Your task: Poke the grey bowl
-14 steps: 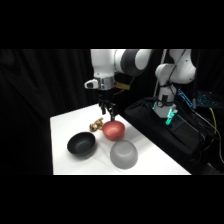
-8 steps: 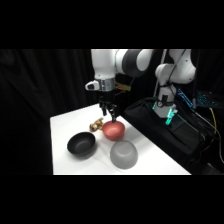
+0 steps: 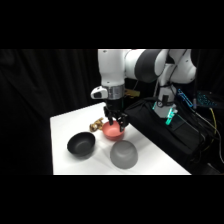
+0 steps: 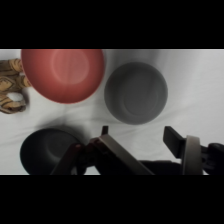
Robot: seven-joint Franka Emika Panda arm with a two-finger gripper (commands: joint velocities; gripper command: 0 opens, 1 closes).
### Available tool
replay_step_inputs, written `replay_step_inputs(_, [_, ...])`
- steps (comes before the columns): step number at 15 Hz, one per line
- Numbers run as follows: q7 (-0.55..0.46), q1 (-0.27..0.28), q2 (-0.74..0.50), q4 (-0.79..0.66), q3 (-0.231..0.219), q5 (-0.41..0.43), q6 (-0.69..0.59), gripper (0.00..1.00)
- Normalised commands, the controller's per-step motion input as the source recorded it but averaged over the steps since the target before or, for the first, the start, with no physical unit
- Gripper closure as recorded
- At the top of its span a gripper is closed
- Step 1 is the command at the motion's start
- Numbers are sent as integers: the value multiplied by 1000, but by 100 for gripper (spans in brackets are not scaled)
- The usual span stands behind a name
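gripper (image 3: pixel 115 121) held above the red bowl (image 3: pixel 113 130), its fingers spread apart with nothing between them.
the grey bowl (image 3: pixel 123 153) is set dome-up near the table's (image 3: pixel 62 123) front edge, just in front of the red bowl and beside the black bowl (image 3: pixel 81 145). a small brown object (image 3: pixel 97 124) is seen behind the red bowl, to its left. in the wrist view the grey bowl (image 4: pixel 135 92) is seen just beyond the fingers (image 4: pixel 174 139), the way to it uncovered. open white surface is left along the table's left and rear.
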Motion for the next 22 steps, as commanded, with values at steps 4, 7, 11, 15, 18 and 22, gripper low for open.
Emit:
replay_step_inputs(4, [-23, 26, 65, 88, 30, 76, 103, 87])
replay_step_inputs(7, [-42, 26, 1, -21, 37, 84, 125, 100])
replay_step_inputs(11, [-143, 12, 60, -97, 43, 145, 241, 100])
replay_step_inputs(15, [-234, -12, 139, -81, 66, 239, 361, 100])
replay_step_inputs(18, [-207, -16, 169, -37, 66, 130, 320, 100])
replay_step_inputs(22, [-178, -37, 158, -9, 57, 86, 261, 100])
